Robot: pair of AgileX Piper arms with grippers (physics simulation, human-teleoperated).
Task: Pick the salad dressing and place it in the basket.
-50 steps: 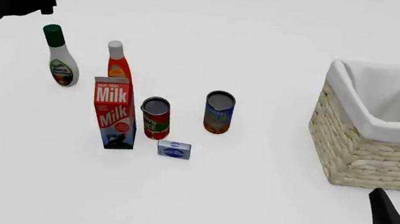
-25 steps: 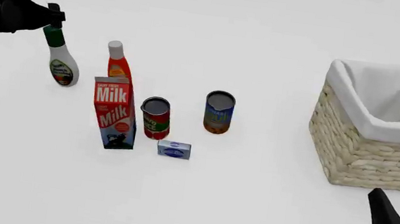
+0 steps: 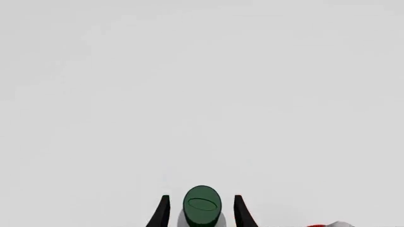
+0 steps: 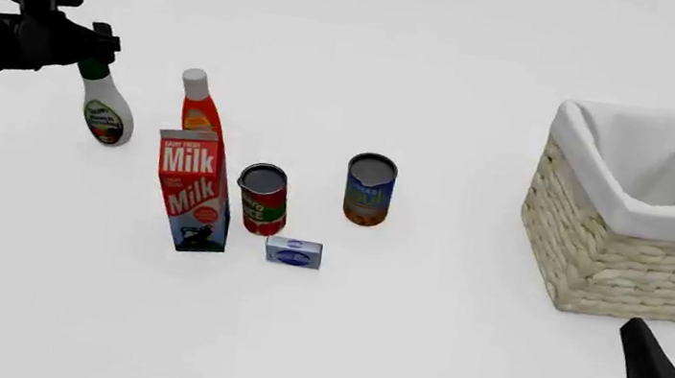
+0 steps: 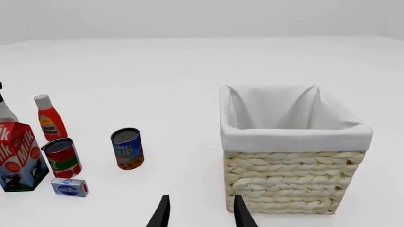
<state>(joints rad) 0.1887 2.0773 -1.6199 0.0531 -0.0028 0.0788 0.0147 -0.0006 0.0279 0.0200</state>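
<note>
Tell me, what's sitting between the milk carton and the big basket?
In the front view, between the milk carton and the basket stand a red can and a blue can, with a small blue box in front.

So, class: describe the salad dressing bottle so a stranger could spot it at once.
Start at the large woven wicker basket on the right, then cross to the cluster on the left. Behind the red and blue milk carton stands the white pear-shaped salad dressing bottle, farthest left. Unlike the slim orange-red bottle, its cap is dark green.

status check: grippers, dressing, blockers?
Left gripper open, straddling salad dressing cap. Right gripper open, idle near basket. Orange-red bottle stands beside dressing.
</note>
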